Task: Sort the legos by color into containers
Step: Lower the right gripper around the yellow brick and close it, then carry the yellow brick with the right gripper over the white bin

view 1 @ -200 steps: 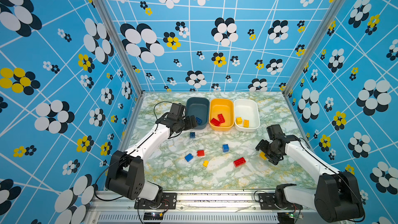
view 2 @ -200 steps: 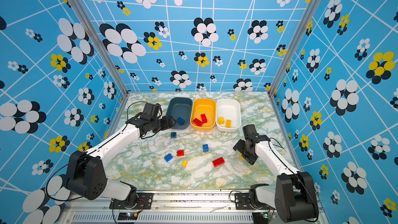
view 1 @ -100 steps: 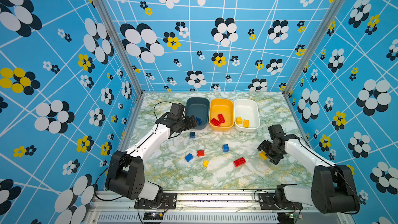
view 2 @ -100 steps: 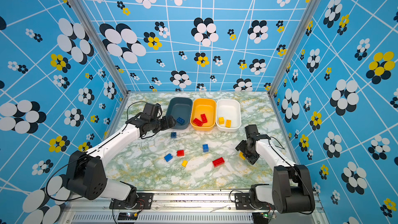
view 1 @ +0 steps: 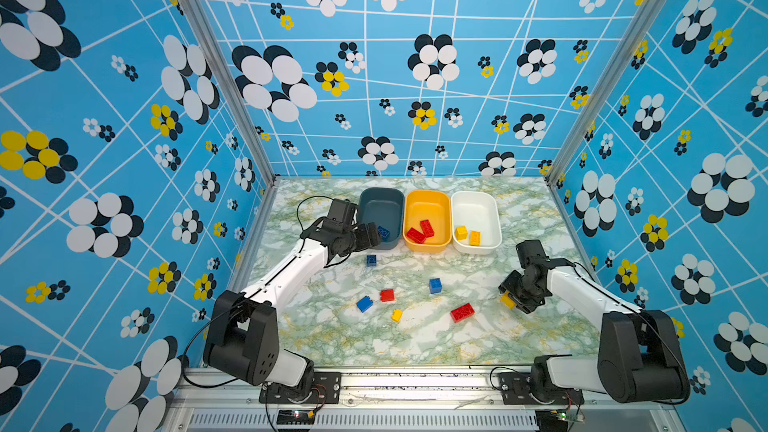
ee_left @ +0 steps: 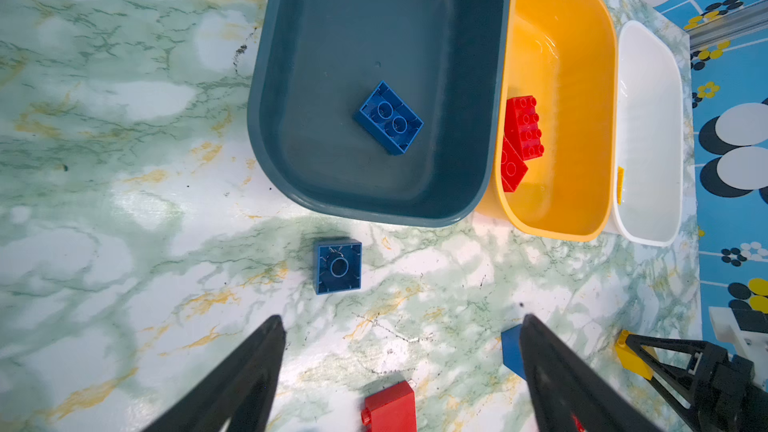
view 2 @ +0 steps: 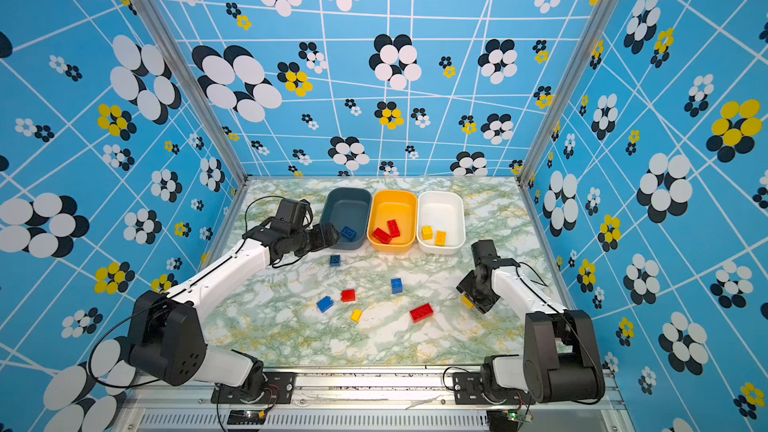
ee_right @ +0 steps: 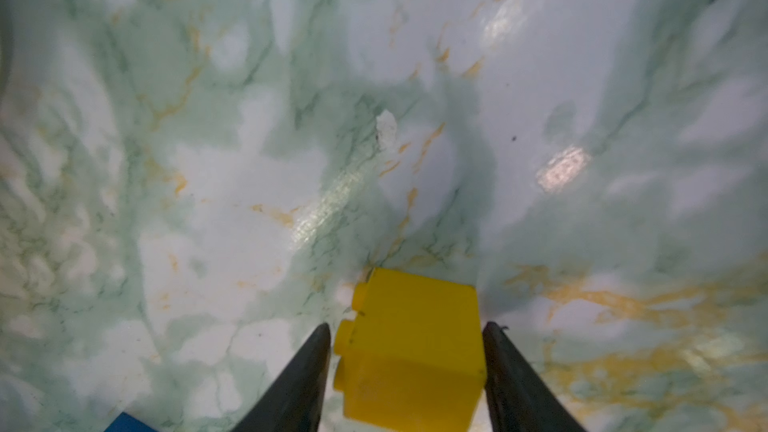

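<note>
— Where's your right gripper (ee_right: 406, 328)?
— Down at the table's (view 1: 415, 342) right side, jaws pinching a yellow brick (ee_right: 411, 359) by its sides.
— And your left gripper (ee_left: 403, 322)?
— Jaws spread wide by the teal tub (ee_left: 291, 35), near a loose blue cube (ee_left: 337, 265); a blue brick (ee_left: 388, 118) lies in that tub.

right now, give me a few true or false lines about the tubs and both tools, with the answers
1. The teal tub holds two blue legos. False: only one blue brick lies in it.
2. The right tool has a yellow brick between its jaws. True.
3. The left tool carries a red lego. False: it is open and empty.
4. The orange tub holds two red bricks. True.
5. The white tub is empty. False: two yellow legos lie in it.
</note>
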### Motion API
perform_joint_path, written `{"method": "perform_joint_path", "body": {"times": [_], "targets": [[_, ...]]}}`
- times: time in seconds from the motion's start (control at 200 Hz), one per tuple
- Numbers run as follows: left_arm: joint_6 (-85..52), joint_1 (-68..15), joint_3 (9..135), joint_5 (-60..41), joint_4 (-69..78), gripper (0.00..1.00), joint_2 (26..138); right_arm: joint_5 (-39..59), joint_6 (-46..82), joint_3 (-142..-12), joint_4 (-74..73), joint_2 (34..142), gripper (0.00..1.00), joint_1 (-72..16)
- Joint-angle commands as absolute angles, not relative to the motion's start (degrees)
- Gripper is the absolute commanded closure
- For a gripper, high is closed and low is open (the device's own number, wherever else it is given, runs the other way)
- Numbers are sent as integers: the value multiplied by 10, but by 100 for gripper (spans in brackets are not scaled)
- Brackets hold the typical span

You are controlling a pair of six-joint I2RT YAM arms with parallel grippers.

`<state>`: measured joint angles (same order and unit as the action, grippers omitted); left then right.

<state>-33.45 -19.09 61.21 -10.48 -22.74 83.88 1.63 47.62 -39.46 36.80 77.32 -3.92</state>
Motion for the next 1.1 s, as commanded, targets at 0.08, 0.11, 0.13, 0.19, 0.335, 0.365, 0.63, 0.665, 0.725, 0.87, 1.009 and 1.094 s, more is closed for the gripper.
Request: {"method": "perform_joint_path", "body": {"times": [0.08,0.11,0.13,0.19,0.335,0.365,0.63,0.665,0.725,0.87,1.009,1.094], "targets": [[-338,-189,601,-93,-243,10,829,1,467,-391,372,775,53,-35],[-338,-189,601,-92,-242,10,829,2,467,-391,371,774,54,-34],[-338,-190,600,-92,-243,10,829,2,466,-392,372,774,54,-35],[-338,-189,600,-92,-243,10,828,3,466,-390,372,773,56,-34],[-338,-189,598,-91,-242,10,825,6,464,-392,377,764,61,-34],[-338,-189,598,-91,-243,10,825,7,463,-394,379,761,62,-35],[-341,-190,590,-91,-239,10,820,21,440,-449,420,741,64,-35],[-341,-189,590,-91,-239,10,820,23,439,-457,423,738,64,-36],[-341,-189,589,-91,-238,10,818,27,436,-477,429,735,64,-37],[-340,-189,586,-91,-238,10,816,31,427,-545,440,750,64,-43],[-342,-189,581,-89,-240,10,811,31,415,-624,430,794,64,-49],[-341,-189,578,-87,-243,10,805,37,403,-679,422,838,63,-53]]}}
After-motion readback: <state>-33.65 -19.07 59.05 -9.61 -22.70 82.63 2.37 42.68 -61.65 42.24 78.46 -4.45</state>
